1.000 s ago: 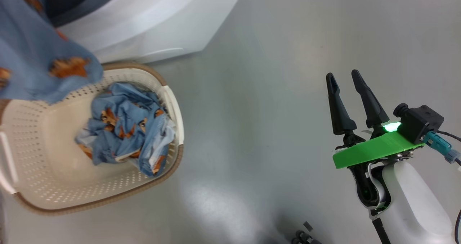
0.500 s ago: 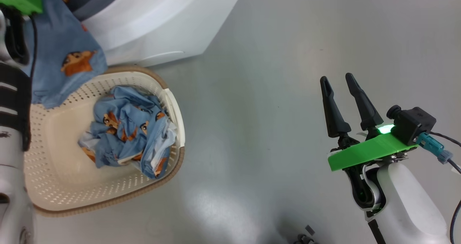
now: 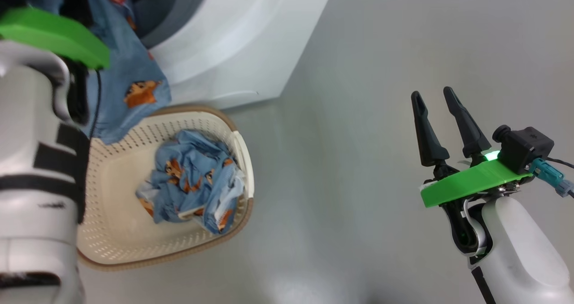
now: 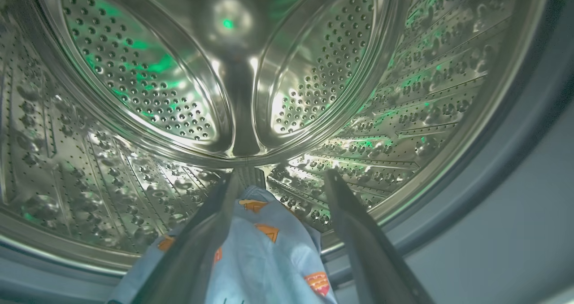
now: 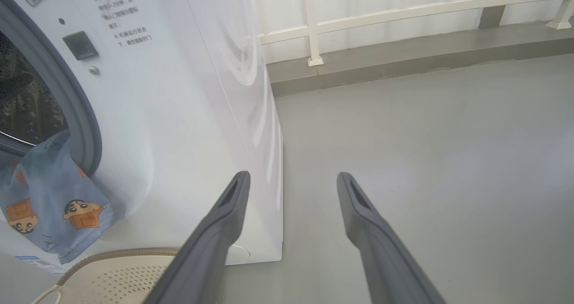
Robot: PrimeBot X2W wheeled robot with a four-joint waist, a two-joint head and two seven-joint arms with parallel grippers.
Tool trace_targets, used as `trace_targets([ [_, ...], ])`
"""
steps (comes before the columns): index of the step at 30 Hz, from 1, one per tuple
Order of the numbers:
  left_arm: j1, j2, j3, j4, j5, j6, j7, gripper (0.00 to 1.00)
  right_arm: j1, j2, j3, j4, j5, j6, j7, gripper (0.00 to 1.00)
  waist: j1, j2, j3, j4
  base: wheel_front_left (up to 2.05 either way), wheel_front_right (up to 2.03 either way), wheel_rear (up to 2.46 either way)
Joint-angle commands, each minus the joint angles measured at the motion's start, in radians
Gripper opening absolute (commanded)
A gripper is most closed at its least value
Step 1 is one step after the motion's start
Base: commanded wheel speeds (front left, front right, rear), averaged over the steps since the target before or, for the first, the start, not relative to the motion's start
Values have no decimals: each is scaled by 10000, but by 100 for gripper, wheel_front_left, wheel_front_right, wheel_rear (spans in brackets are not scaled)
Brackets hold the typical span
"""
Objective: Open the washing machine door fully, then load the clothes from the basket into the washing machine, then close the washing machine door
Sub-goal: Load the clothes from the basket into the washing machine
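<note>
My left gripper [image 4: 281, 176] is inside the washing machine's steel drum [image 4: 134, 71], open, with a piece of the blue printed clothes [image 4: 264, 254] lying loose between its fingers. That piece hangs out of the washing machine [image 3: 233, 39] opening and down its front [image 3: 134, 93], reaching the basket [image 3: 116, 183]. More of the clothes [image 3: 193, 183] lie bunched in the basket. My right gripper [image 3: 432, 93] hovers open and empty over the floor, far right of the basket. In the right wrist view the hanging cloth [image 5: 54, 205] trails over the grey gasket [image 5: 76, 102]. The washing machine door is out of view.
My pale left forearm [image 3: 31, 160] covers the basket's left side. Grey floor [image 3: 350, 160] stretches between basket and right arm. A white railing [image 5: 358, 21] on a low kerb runs behind the machine. The basket rim [image 5: 112, 254] sits just under the machine's front.
The head camera has shifted. My left arm has carried the blue cloth into the machine's opening and its gripper has opened, letting the cloth go. The right gripper stays open.
</note>
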Motion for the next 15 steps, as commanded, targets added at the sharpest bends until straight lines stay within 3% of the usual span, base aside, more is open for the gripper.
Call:
trace_targets([
  [1, 176, 289, 148, -337, 139, -27, -55, 100, 15, -110, 166, -159, -16, 56, -80, 100, 0, 0, -537, 362, 0, 0, 0],
  [15, 4182, -578, 830, -3391, 778, -289, -55, 100, 664, -485, 267, 357, 316, 56, -80, 100, 0, 0, -2730, 1143, 0, 0, 0],
])
